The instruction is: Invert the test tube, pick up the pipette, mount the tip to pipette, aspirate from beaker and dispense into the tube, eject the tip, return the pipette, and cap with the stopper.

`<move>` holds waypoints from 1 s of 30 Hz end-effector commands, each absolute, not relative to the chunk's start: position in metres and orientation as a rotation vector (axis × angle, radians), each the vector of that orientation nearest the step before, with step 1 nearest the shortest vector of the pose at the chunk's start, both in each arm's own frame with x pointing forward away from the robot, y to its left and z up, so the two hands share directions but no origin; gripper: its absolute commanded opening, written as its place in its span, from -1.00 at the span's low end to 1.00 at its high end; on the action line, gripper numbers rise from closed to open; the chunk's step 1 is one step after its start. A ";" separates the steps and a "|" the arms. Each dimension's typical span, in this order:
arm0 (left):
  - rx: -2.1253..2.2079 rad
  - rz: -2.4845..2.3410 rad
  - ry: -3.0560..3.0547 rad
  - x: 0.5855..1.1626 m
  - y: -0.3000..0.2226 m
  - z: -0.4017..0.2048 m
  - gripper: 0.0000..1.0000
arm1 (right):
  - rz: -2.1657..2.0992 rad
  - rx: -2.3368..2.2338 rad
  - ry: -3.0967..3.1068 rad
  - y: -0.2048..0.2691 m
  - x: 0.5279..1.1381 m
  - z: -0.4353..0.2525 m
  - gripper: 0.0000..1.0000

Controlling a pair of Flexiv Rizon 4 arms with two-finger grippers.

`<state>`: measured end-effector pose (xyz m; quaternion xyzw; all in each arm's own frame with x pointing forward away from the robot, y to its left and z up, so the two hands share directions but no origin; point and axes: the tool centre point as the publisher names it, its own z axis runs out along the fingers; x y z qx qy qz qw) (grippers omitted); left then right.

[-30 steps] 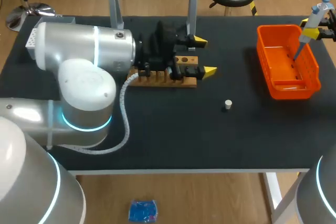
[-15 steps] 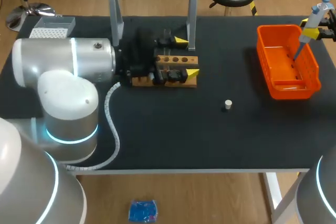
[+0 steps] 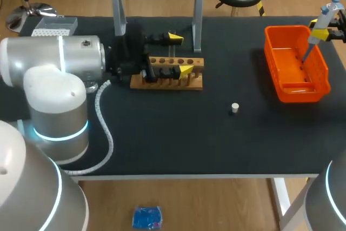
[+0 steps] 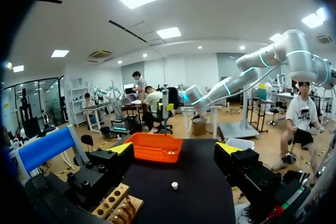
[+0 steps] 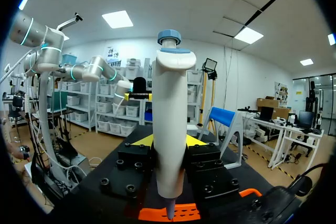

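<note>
Jaws wide and empty, the left gripper [image 3: 180, 53] has drawn back along the rack [image 3: 184, 84], baring its holes, though it still hides the rack's left end. Far right of the rack, the right gripper [image 5: 168, 142], mostly cut off overhead, clamps the pipette [image 5: 169, 103] above the bin [image 3: 281, 87]. The stopper [image 3: 234, 107] lies between rack and bin.

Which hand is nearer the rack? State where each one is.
Left. The left hand hovers open at the rack; the right hand holds the pipette over the bin, far aside.
</note>
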<state>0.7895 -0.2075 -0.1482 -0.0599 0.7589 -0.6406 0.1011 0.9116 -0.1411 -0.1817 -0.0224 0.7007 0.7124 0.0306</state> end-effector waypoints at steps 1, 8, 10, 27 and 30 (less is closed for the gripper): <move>-0.162 -1.899 2.265 0.794 -0.196 -0.146 1.00 | 2.192 -0.068 2.162 -0.141 0.911 -0.181 -1.00; -0.155 -1.908 2.251 0.798 -0.196 -0.148 1.00 | 2.192 -0.068 2.162 -0.141 0.911 -0.181 -1.00; -0.154 -1.913 2.239 0.798 -0.197 -0.150 1.00 | 2.192 -0.068 2.162 -0.141 0.911 -0.181 -1.00; -0.238 -1.935 2.154 0.798 -0.203 -0.150 1.00 | 2.192 -0.068 2.162 -0.141 0.911 -0.181 -1.00; -0.240 -1.940 2.151 0.797 -0.203 -0.149 1.00 | 2.192 -0.068 2.162 -0.141 0.911 -0.181 -1.00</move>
